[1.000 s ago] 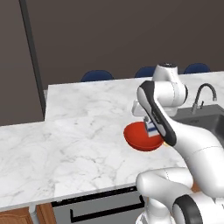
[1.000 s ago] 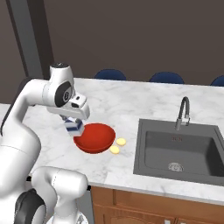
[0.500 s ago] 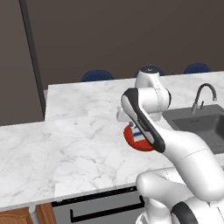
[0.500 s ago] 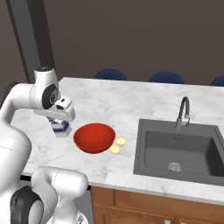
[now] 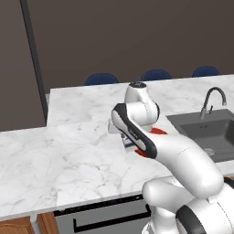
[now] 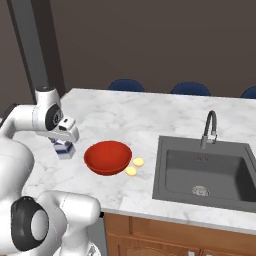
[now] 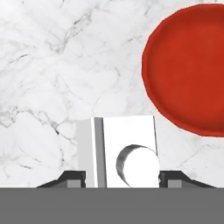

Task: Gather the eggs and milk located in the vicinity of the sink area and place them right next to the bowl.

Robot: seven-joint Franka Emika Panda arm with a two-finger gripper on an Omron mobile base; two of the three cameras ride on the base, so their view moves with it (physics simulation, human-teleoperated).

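My gripper [image 6: 64, 144] is shut on the milk [image 6: 63, 149], a small white carton with a blue label, just left of the red bowl [image 6: 107, 157]. The carton is low at the counter; whether it touches the marble I cannot tell. From the hand, the carton's white top [image 7: 122, 153] sits between the two fingertips [image 7: 72, 177], with the bowl [image 7: 192, 70] to the upper right. Two pale-yellow eggs [image 6: 138, 162] [image 6: 131, 171] lie on the counter against the bowl's right side. In the left base view my arm hides most of the milk [image 5: 129, 145] and bowl [image 5: 157, 132].
The dark grey sink [image 6: 200, 170] with its curved faucet [image 6: 210, 127] lies right of the eggs, also sink [image 5: 210, 132]. Blue chair backs [image 6: 126, 85] stand behind the marble counter [image 6: 125, 115]. The counter's front edge runs close below the bowl.
The gripper has carried the milk from above the bowl's near rim out to the bowl's left side and lower toward the counter. Bowl and eggs stayed put.
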